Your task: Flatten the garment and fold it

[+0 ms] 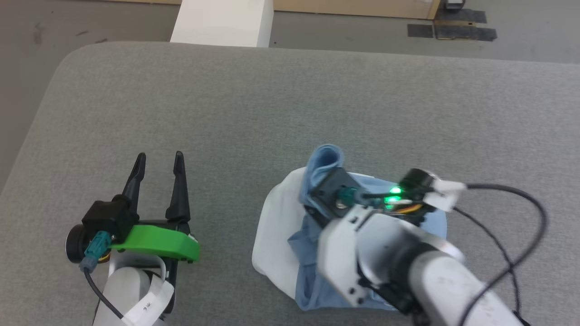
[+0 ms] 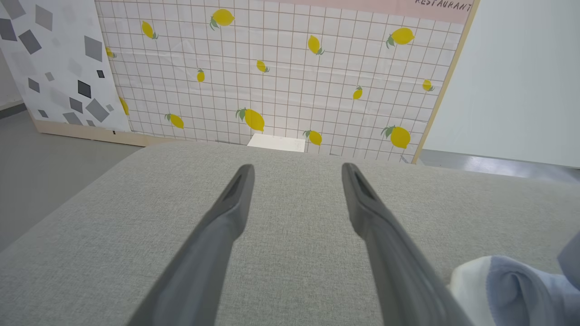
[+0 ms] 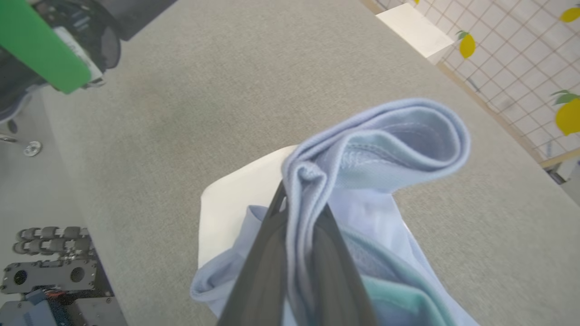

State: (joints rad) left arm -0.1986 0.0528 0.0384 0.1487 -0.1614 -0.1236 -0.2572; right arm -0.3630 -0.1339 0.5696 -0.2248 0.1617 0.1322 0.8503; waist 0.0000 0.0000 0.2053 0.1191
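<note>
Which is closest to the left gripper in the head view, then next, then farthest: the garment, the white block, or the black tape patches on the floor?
From the left gripper:
1. garment, just to its right on the grey surface.
2. white block, ahead, beyond the surface's far edge.
3. black tape patches, on the floor, far right.

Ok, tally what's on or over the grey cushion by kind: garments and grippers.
Garment: 1, crumpled, light blue and white.
Grippers: 2. The left gripper is open and holds nothing; the right gripper is shut on the garment.
Total: 3
</note>
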